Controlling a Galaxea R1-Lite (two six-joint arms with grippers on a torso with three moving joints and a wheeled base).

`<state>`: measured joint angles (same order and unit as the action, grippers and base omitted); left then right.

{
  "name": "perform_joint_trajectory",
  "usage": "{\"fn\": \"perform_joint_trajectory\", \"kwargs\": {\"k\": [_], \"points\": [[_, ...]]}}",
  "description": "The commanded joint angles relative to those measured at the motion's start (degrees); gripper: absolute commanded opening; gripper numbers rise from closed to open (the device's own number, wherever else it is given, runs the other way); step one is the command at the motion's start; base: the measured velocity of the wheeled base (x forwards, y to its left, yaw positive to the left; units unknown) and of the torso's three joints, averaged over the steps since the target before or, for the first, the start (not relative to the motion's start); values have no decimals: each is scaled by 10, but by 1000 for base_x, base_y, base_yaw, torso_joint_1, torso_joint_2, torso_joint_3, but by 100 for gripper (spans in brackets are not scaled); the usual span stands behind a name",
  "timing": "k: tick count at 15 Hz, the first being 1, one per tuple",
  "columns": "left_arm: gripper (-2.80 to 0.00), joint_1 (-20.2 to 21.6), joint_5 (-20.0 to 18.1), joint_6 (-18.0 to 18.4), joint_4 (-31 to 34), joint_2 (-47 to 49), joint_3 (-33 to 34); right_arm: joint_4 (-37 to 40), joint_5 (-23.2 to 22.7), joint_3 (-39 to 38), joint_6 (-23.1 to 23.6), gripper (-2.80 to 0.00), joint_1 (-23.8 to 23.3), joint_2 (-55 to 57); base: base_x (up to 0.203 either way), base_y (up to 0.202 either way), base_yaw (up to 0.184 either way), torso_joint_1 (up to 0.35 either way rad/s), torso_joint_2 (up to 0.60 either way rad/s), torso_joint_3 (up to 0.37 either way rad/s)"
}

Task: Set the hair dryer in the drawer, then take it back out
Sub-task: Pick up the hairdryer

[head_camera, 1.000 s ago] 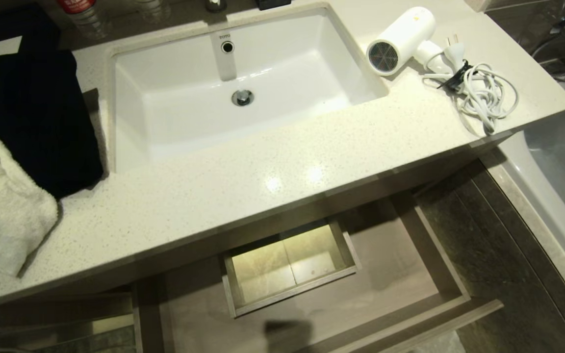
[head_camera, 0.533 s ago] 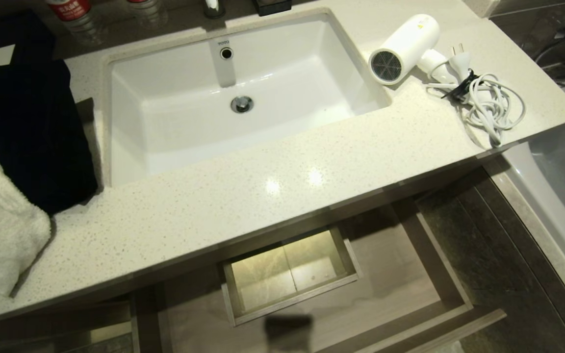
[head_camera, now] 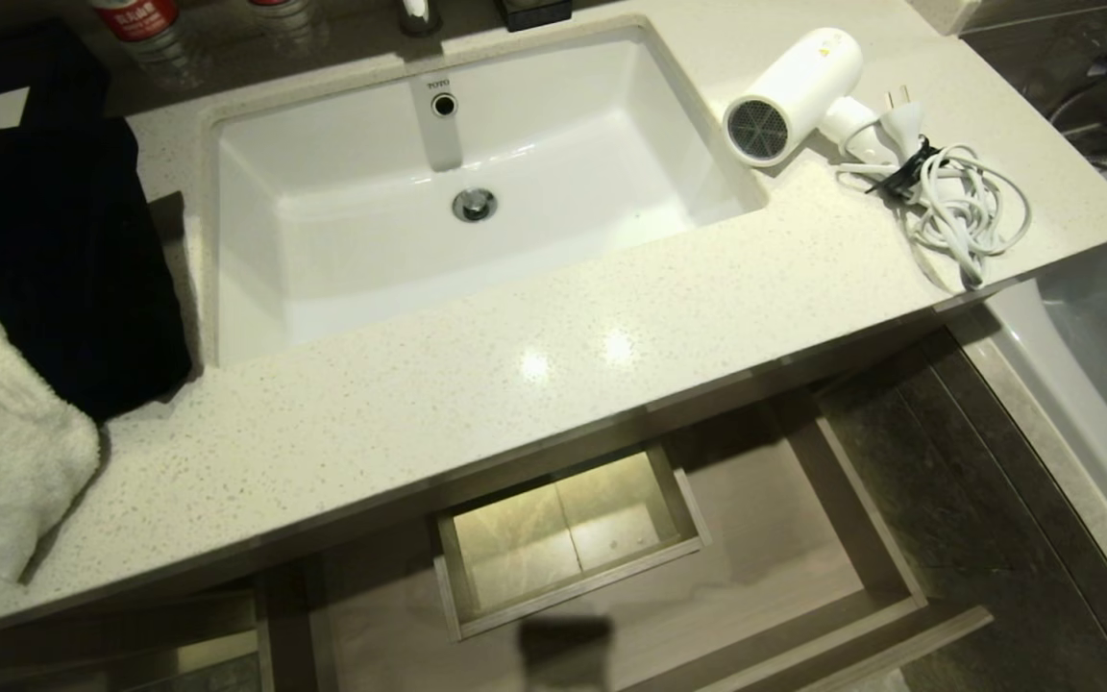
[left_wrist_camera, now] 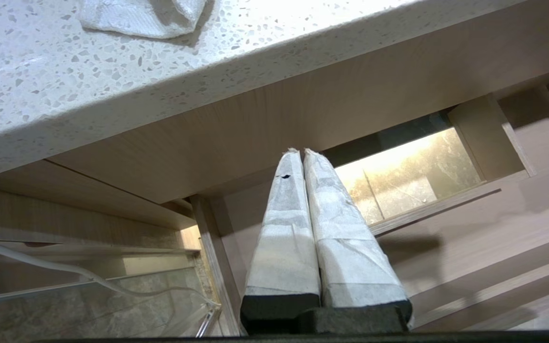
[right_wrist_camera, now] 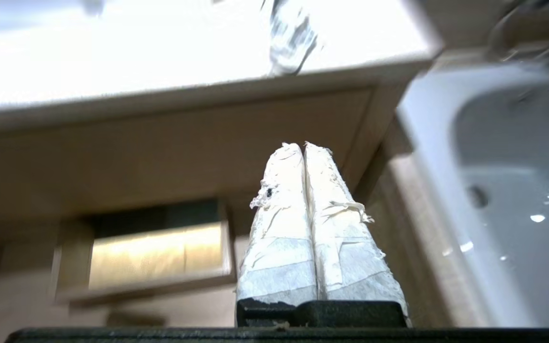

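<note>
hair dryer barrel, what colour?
White, with a dark round grille end; the hair dryer shows best in the head view.

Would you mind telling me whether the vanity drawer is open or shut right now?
Open. The drawer is pulled out below the countertop, its floor and boxed cut-out exposed; the hair dryer lies on the countertop.

We see our right gripper, its taped fingers pressed together, pointing at the countertop edge above the open drawer, beside a white bathtub.
</note>
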<state>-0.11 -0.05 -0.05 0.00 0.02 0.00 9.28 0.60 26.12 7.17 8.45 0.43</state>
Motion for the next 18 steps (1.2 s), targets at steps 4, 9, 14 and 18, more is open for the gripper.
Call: {"fn": "perform_joint_trajectory", "kwargs": {"k": [4,9,14,18], "points": [[-280,0,0,0,0,-1,0,242,72,313,1,-280,31,261,0,0,0,0,0,0],[-280,0,0,0,0,0,1,215,90,431,4,0,26,540,0,0,0,0,0,0],[-280,0,0,0,0,0,1,169,-152,451,157,0,-94,690,0,0,0,0,0,0],[-280,0,0,0,0,0,1,141,-233,511,243,0,-138,785,0,0,0,0,0,0]]}}
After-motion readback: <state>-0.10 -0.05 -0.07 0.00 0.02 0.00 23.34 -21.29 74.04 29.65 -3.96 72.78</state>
